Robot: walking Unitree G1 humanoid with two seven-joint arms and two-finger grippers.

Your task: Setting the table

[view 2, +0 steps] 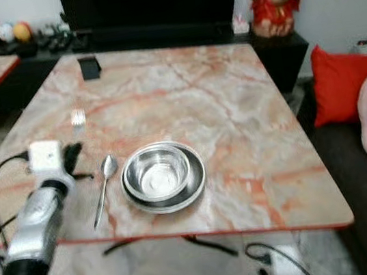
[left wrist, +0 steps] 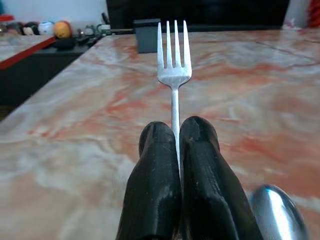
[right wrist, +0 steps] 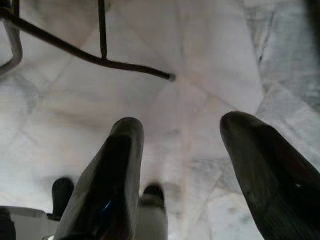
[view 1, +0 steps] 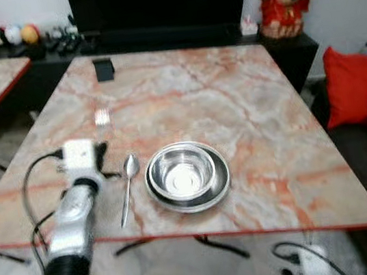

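The left tool [left wrist: 177, 165] is seen nearest, its two fingers pressed together on the handle of a fork [left wrist: 173, 65], which is held low over the tabletop [view 1: 233, 102] just left of the spoon [view 1: 129, 187]. The fork's long axis runs away from the robot, tines pointing toward the far edge, roughly parallel to the spoon. The fork-placing step is judged to be in hand; next it should be lowered flat beside the spoon and released without nudging it. Right of the spoon a bowl [view 1: 187, 171] is nested on a plate [view 1: 222, 185]. The right tool [right wrist: 182, 165] hangs idle over the floor, fingers spread wide.
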